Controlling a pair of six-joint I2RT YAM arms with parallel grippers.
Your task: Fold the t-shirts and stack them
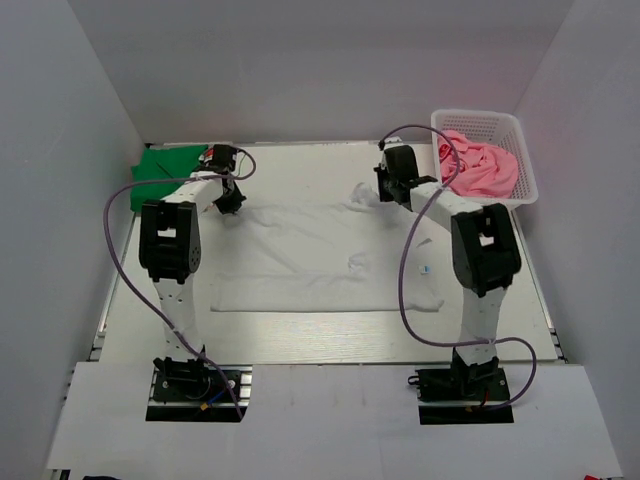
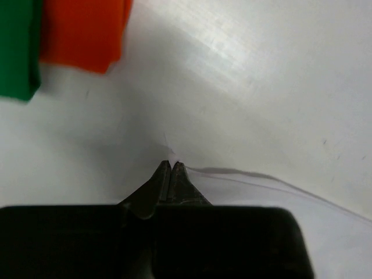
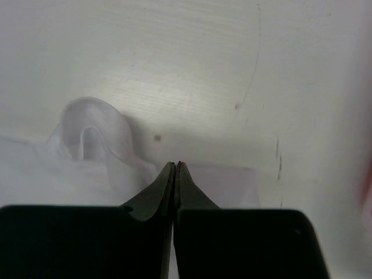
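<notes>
Two shirts look finished: the green shirt and the orange shirt lie folded at the table's far left corner, though it is unclear whether one rests on the other. The white shirt lies mid-table, its near side already folded inward. The left gripper is closed at its far left corner, with a small peak of cloth nipped between the tips. The right gripper is closed on the far right edge, beside a raised curl of cloth. This seems to be the start of the white shirt's next fold. The pink shirt sits bunched in the basket at the far right, untouched. So roughly half remains: folding the white shirt, then the pink one, and stacking both.
</notes>
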